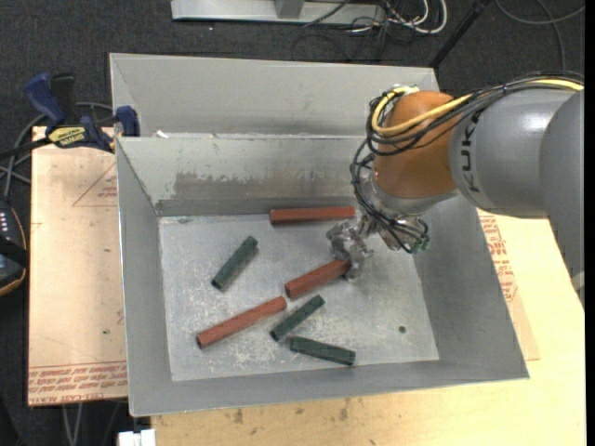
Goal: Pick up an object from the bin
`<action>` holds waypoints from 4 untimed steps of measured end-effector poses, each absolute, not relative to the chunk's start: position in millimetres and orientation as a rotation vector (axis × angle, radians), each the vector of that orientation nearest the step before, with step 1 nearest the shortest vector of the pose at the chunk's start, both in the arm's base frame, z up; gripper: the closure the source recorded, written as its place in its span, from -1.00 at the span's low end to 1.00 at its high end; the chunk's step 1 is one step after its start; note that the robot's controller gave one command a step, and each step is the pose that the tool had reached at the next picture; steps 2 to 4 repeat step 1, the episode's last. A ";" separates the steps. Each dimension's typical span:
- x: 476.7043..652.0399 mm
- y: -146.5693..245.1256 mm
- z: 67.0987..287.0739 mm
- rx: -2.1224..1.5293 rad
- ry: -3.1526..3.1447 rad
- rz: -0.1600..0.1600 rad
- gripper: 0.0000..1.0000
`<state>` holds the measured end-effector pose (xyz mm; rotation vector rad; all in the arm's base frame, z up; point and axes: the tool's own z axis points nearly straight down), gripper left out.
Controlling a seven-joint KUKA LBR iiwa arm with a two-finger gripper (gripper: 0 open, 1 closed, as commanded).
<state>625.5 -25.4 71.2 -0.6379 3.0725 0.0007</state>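
My gripper (350, 260) is low in the bin, right of centre, its fingertips at the right end of a short red-brown bar (314, 279) that lies slanted on the floor. The fingers seem to straddle that end. A long red-brown bar (311, 216) lies along the back wall just left of the gripper. A dark green bar (297, 317) lies below the short red one.
Another dark green bar (322, 350) lies near the front, a third (234, 263) to the left, and a long red-brown bar (241, 321) at the front left. The arm with its orange cover hangs over the bin's right back part.
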 end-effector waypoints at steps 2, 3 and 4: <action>643.3 32.3 238.3 -1.117 2.924 -0.002 1.00; 643.3 32.3 238.3 -1.117 2.924 -0.002 1.00; 643.3 32.3 238.3 -1.117 2.924 -0.002 1.00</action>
